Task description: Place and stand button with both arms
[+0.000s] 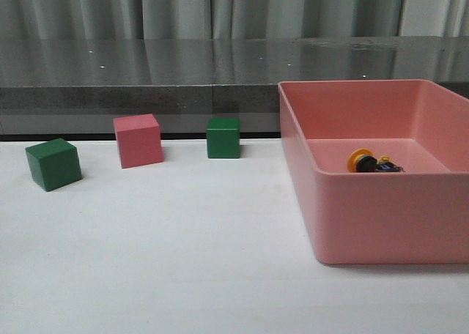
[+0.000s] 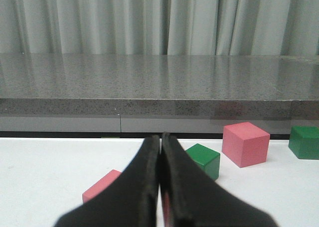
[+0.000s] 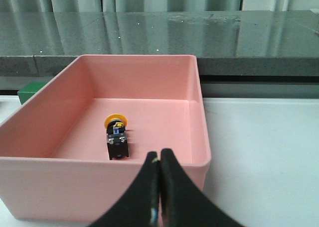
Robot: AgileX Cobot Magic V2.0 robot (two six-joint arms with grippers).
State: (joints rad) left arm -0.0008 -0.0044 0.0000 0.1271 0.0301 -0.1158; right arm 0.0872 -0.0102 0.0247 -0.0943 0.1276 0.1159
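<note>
Only the robot's two claws are showing, each in its own wrist view. The left claw (image 2: 160,187) is showing two matte black fingers (image 2: 137,192), broad below and narrowing to rounded tips. The right claw (image 3: 159,187) is looking the same, black and smooth, with curved outer edges.

Yellow-capped black button (image 1: 372,162), lying on its side, inside pink bin (image 1: 381,224)
</note>
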